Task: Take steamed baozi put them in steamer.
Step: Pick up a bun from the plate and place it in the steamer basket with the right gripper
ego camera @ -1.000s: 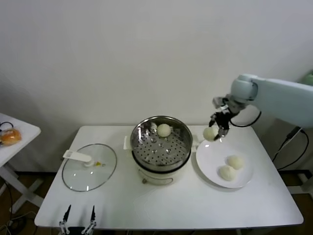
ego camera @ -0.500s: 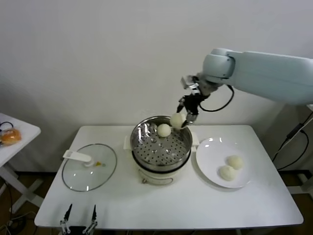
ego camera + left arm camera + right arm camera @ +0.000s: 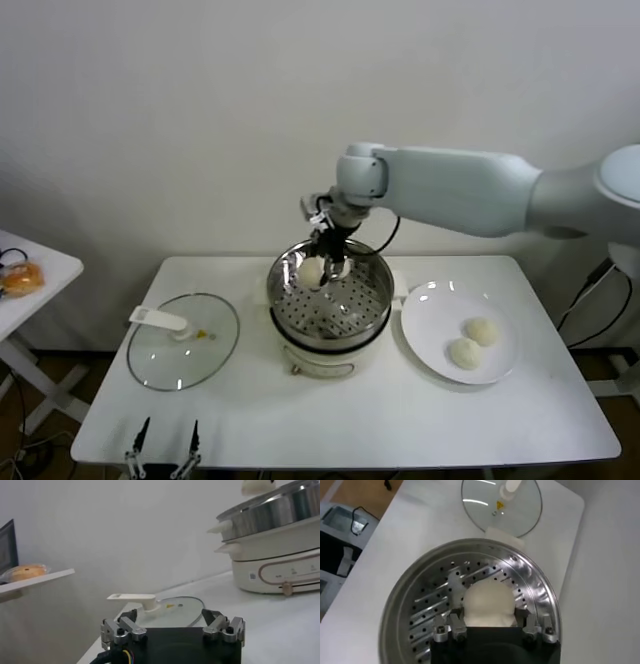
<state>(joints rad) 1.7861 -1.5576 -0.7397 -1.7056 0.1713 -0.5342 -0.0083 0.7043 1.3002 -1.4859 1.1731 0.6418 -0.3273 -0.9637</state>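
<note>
My right gripper (image 3: 322, 266) hangs over the back of the steamer (image 3: 330, 337), shut on a steamed baozi (image 3: 311, 271). In the right wrist view the cream-white baozi (image 3: 487, 599) sits between the fingers of that gripper (image 3: 489, 619), a little above the steamer's perforated floor (image 3: 420, 610). In the left wrist view the held baozi (image 3: 257, 486) shows above the steamer's rim (image 3: 270, 507). Two more baozi (image 3: 481, 331) (image 3: 465, 352) lie on the white plate (image 3: 432, 305). My left gripper (image 3: 160, 452) is parked open at the table's front left edge.
The glass lid (image 3: 185, 342) with its white handle lies flat left of the steamer, also seen as the lid (image 3: 502, 505) and the lid (image 3: 172, 606). An orange-brown bun (image 3: 22, 278) sits on a side table at far left. The table's front strip is bare.
My right arm carried the baozi left from above the plate to over the steamer and lowered it toward the basket. The bun seen inside the steamer earlier is now partly hidden behind the gripper.
</note>
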